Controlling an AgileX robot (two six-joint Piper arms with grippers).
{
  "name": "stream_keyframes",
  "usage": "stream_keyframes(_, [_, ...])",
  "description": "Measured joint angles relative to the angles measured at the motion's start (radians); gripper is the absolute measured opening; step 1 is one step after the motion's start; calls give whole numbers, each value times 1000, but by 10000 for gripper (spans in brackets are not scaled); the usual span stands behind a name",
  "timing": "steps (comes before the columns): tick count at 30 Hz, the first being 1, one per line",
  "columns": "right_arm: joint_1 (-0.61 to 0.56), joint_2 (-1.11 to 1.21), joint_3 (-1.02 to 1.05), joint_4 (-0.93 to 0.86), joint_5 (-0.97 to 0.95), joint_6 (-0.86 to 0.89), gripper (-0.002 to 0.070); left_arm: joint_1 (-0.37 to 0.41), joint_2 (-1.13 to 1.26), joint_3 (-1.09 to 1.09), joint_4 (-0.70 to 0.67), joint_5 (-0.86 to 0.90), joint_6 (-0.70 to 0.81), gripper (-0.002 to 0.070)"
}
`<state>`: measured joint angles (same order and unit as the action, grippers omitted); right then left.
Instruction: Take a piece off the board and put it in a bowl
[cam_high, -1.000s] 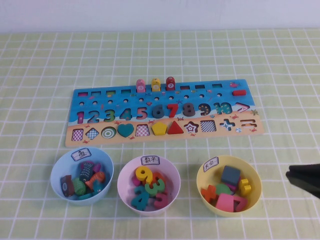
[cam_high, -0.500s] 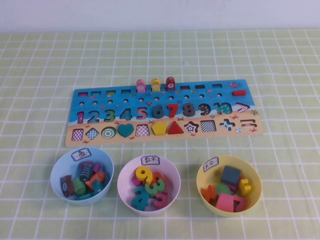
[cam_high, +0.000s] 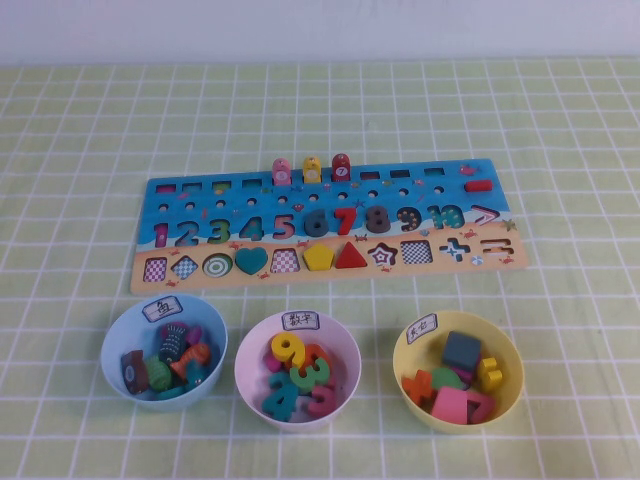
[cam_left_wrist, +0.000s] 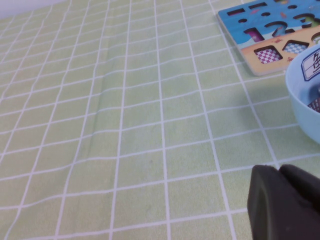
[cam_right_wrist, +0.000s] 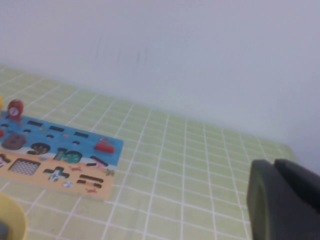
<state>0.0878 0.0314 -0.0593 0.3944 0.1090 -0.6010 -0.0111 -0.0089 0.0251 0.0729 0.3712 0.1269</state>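
The board (cam_high: 150, 188) lies across the middle of the table, blue above and tan below. The light-blue bowl (cam_high: 118, 332) sits in front of its left end and holds several pieces. Among them, at the bowl's left side, lies a dark grey-brown piece (cam_high: 133, 371) with a white mark. Neither gripper shows in the high view. In the left wrist view my left gripper (cam_left_wrist: 279, 169) is shut and empty, low over bare cloth to the left of the bowl (cam_left_wrist: 300, 100) and the board's corner (cam_left_wrist: 260, 30). My right gripper (cam_right_wrist: 274, 164) is shut and empty, off to the right of the board (cam_right_wrist: 55, 150).
Pink (cam_high: 281, 170), yellow (cam_high: 312, 168) and red (cam_high: 341, 166) pieces stand in a row on the board's far edge. A pink bowl (cam_high: 345, 345) of numbers and a yellow bowl (cam_high: 405, 345) of shapes sit right of the blue one. Checked green cloth covers the table.
The tip of my right gripper showed at the right edge of the high view one second ago and has since drawn out of that view. Nothing on the table moved.
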Motion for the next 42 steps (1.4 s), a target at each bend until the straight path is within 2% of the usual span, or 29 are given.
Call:
stream_keyframes(4, [-48, -39, 25, 20, -5, 2, -16, 0, 0, 0, 0, 0, 0, -4])
stream_keyframes(12, [-57, -39, 31, 16, 11, 25, -16, 0, 0, 0, 0, 0, 0, -4])
stream_keyframes(14, [-57, -39, 48, -58, 29, 125, -16, 0, 0, 0, 0, 0, 0, -5])
stream_keyframes(19, [-57, -39, 85, -409, 57, 558, -16, 0, 0, 0, 0, 0, 0, -4])
stream_keyframes(22, [-57, -39, 85, -478, 108, 659, -16, 0, 0, 0, 0, 0, 0, -4])
stream_keyframes(28, [-57, -39, 85, -491, 248, 691, -16, 0, 0, 0, 0, 0, 0, -4])
stream_keyframes(42, [-57, -39, 85, -490, 262, 683, -17, 0, 0, 0, 0, 0, 0, -4])
